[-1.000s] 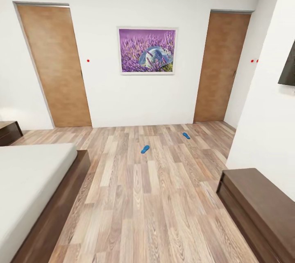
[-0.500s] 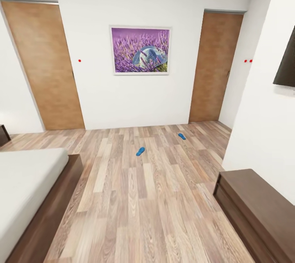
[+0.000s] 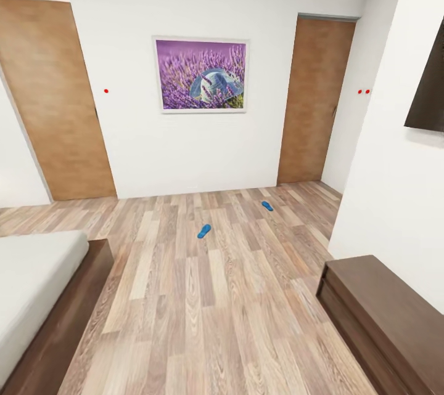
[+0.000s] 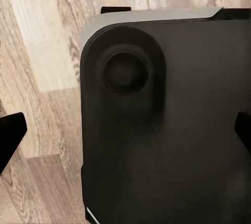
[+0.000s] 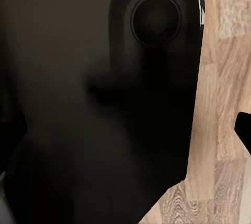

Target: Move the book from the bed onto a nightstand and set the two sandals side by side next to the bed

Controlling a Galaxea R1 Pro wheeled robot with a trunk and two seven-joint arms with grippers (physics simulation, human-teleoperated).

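Two small blue sandals lie apart on the wood floor: one sandal mid-room, the other sandal farther back and to the right, near the right door. The bed, with its pale mattress and dark frame, fills the lower left corner. The book and the nightstand are out of view. In the left wrist view the left gripper is open, its black fingertips at opposite edges of the picture over a dark robot part. The right gripper's fingertip sits at the picture's edge, spread wide.
A long low dark bench stands against the right wall at the lower right. Two brown doors flank a purple picture on the far wall. Wood floor stretches between bed and bench.
The whole head view has shifted left, so the camera has turned right. The nightstand corner has left the picture at the left edge. The sandals have not moved on the floor.
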